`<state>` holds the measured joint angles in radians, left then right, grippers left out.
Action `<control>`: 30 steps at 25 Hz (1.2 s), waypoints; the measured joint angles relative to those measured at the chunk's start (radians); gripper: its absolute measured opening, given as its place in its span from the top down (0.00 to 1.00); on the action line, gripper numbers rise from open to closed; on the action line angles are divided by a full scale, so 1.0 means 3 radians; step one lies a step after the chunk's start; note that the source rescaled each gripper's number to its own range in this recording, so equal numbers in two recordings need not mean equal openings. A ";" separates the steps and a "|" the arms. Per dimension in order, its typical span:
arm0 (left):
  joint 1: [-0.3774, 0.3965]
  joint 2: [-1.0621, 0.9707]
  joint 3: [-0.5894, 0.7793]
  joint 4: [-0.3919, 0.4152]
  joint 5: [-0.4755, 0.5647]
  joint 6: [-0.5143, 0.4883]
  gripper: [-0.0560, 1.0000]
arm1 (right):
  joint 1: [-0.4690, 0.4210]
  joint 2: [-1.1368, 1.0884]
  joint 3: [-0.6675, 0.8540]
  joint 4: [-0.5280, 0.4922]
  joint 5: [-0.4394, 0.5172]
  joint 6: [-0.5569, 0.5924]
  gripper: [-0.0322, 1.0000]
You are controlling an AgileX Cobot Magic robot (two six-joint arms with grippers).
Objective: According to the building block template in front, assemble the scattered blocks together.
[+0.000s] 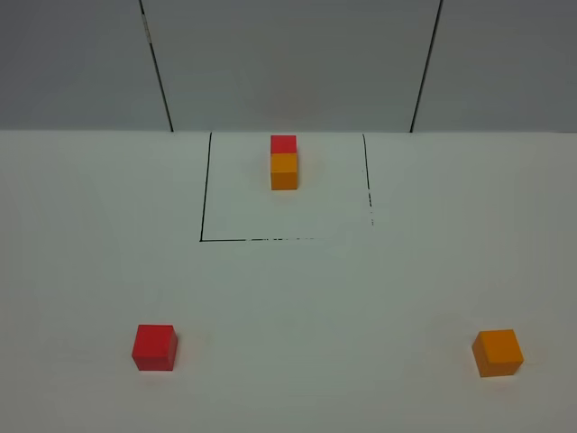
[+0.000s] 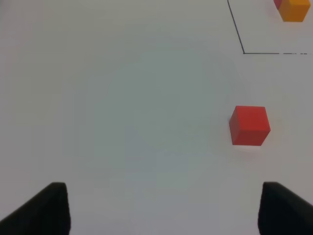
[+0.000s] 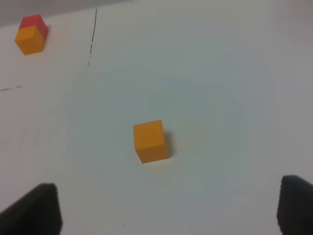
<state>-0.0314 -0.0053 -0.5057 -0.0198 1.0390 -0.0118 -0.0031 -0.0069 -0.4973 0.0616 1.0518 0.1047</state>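
On the desk (image 1: 288, 298), red cube (image 1: 154, 347) and orange cube (image 1: 498, 352) sit well apart, template (image 1: 283, 162) beyond. I see left claw (image 2: 165, 196) and right claw (image 3: 170, 188) wide, empty. Risk: off-centre descent nudges a cube askew.

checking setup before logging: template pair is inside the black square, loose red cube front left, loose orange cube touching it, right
Not quite. The loose orange cube is not touching the loose red cube; it sits apart at front right, as the exterior high view shows. The template pair is inside the black square and the red cube is front left.
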 joint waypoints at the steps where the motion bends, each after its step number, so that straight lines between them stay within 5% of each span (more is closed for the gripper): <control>1: 0.0000 0.0000 0.0000 0.0000 0.0000 0.0000 0.32 | 0.0000 0.0000 0.0000 0.0000 0.0000 0.0000 0.20; 30: 0.0000 0.0000 0.0000 0.0000 0.0000 0.0000 0.32 | 0.0000 0.0000 0.0000 0.0000 0.0000 0.0000 0.20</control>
<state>-0.0314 -0.0053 -0.5057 -0.0198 1.0390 -0.0118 -0.0031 -0.0069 -0.4973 0.0616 1.0518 0.1046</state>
